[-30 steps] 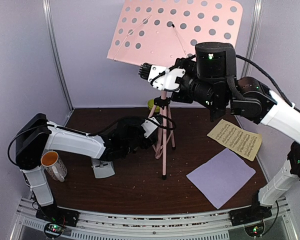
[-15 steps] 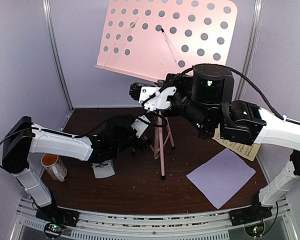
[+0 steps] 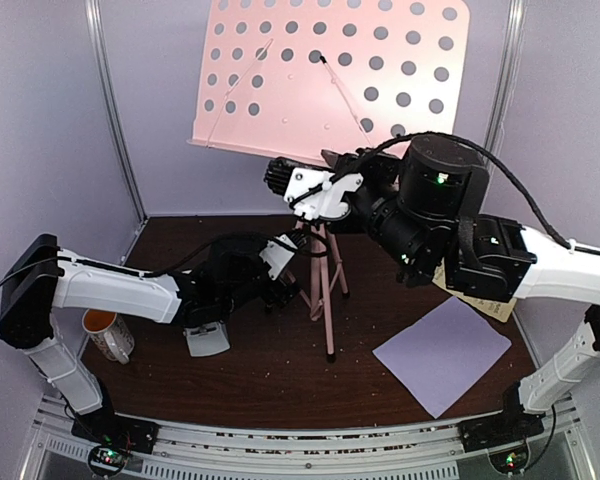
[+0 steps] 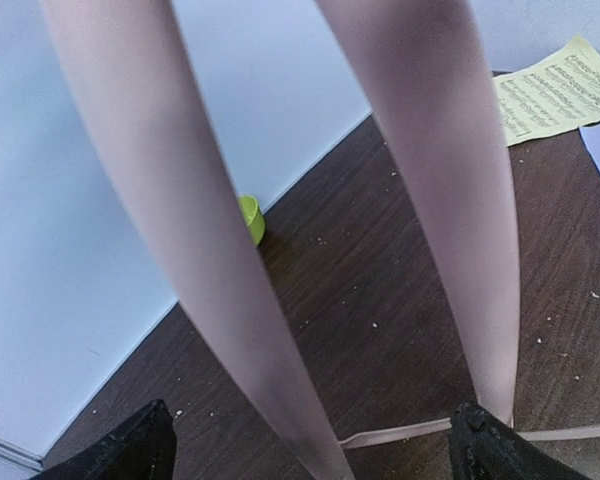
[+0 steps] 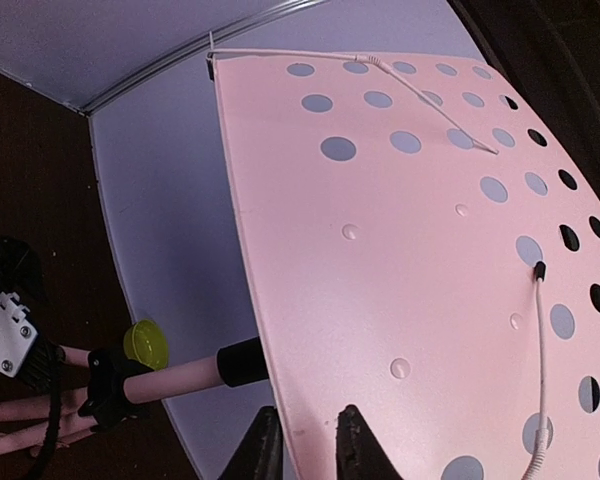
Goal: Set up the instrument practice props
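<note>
The pink music stand stands at the table's middle, its perforated desk (image 3: 330,80) raised high and its tripod legs (image 3: 323,290) on the table. My right gripper (image 5: 305,445) is opening at the desk's lower edge (image 5: 380,260); it also shows in the top view (image 3: 330,168). My left gripper (image 4: 305,455) is open wide, low by the legs, with one leg (image 4: 200,250) between its fingers. The grey metronome (image 3: 207,338) sits left of the stand. The lavender page (image 3: 442,355) lies front right. The pale-yellow page (image 4: 555,90) lies behind it, mostly hidden by my right arm in the top view.
A white mug (image 3: 105,332) with an orange inside stands at the left by my left arm. A lime-green bowl (image 4: 250,218) sits at the back wall behind the stand. Crumbs dot the dark wooden table (image 3: 280,390). White walls close in the back and sides.
My right gripper has moved left with the desk, which has swung left and stands more upright. My left arm is still by the tripod legs.
</note>
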{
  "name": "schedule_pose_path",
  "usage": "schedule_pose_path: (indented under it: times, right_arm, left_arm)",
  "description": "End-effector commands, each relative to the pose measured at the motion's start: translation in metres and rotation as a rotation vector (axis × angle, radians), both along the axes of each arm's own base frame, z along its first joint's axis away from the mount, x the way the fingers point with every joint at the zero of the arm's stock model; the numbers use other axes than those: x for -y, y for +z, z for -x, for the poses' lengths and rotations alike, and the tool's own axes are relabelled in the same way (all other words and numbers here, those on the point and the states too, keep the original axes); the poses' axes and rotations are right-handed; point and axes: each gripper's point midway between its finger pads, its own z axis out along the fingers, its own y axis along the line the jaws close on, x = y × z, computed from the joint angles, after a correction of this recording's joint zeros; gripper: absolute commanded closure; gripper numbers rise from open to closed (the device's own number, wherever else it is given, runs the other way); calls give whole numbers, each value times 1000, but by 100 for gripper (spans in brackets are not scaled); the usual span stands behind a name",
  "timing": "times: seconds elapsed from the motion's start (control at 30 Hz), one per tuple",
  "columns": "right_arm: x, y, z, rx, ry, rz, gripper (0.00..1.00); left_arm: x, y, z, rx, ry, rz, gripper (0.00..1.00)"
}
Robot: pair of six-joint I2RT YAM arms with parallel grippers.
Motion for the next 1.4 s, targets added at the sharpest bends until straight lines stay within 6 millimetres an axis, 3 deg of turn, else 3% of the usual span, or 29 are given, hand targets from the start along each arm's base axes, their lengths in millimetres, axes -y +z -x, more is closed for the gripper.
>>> schedule_pose_path:
  times: [0.0, 0.43, 0.83, 1.1, 1.37]
  right_arm:
    - [32, 62, 14, 42, 30, -292, 77]
    - [45, 57, 17, 12, 36, -325, 60]
    - [43, 47, 21, -26, 67, -322, 42]
    - [43, 36, 27, -68, 92, -312, 24]
    - [43, 28, 37, -104, 134, -303, 18]
  left_arm:
    - [0, 15, 1, -4, 11, 37, 2]
    - [8, 9, 11, -60, -62, 17, 2]
    - [12, 12, 18, -79, -101, 32, 2]
    - [12, 12, 21, -93, -109, 37, 2]
    - [8, 11, 25, -107, -114, 34, 2]
